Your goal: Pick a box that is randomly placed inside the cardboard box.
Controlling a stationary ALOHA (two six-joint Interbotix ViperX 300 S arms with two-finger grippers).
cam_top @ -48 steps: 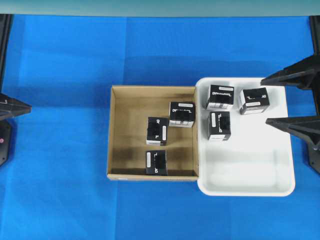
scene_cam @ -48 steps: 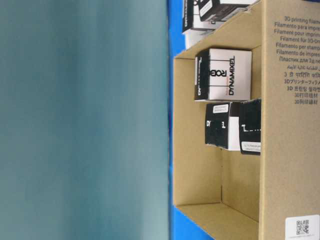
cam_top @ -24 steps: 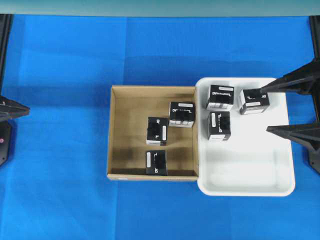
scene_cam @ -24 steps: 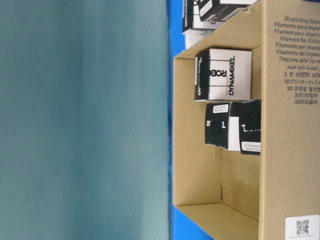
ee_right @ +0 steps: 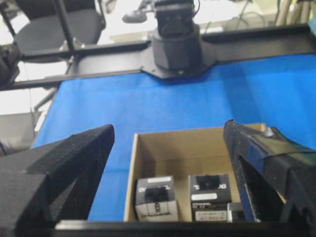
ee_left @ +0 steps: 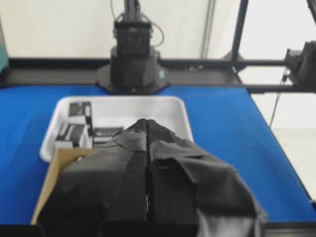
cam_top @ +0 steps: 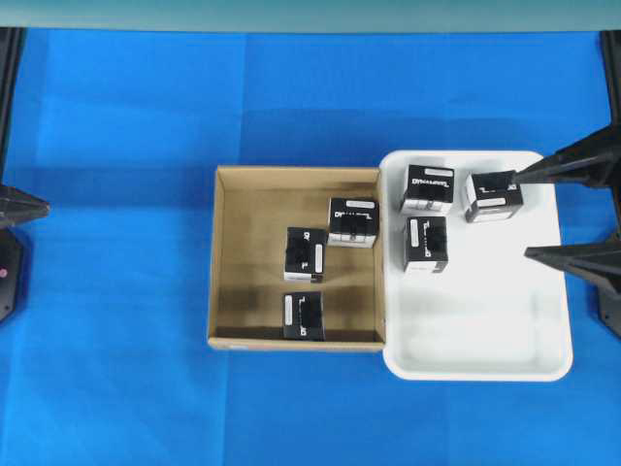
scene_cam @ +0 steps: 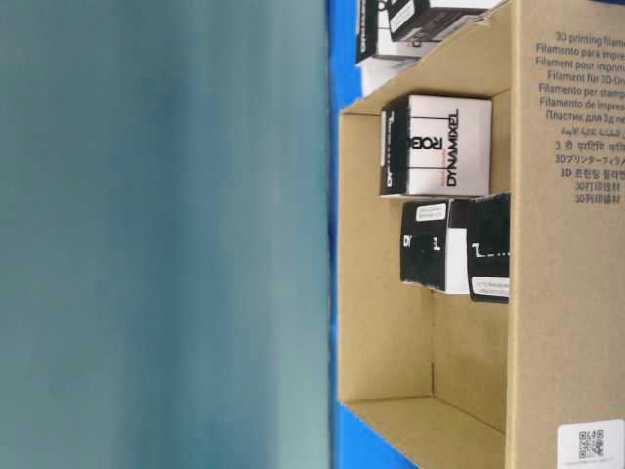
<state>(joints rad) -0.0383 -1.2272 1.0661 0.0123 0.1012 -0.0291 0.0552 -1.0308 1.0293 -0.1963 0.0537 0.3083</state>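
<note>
A: Box (cam_top: 352, 222) – far right of the cardboard box (cam_top: 221, 260), two cartons (cam_top: 305, 254) beside it.
B: Tray (cam_top: 485, 330) alongside. Right gripper (cam_top: 532, 213) spread wide over tray edge; left gripper (ee_left: 147, 127) pressed closed, empty, well apart.

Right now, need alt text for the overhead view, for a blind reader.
A brown cardboard box holding three small black cartons sits beside a white tray holding three more, on a blue table. The right hand hangs open at the tray's right edge; the left hand barely enters at far left.
</note>
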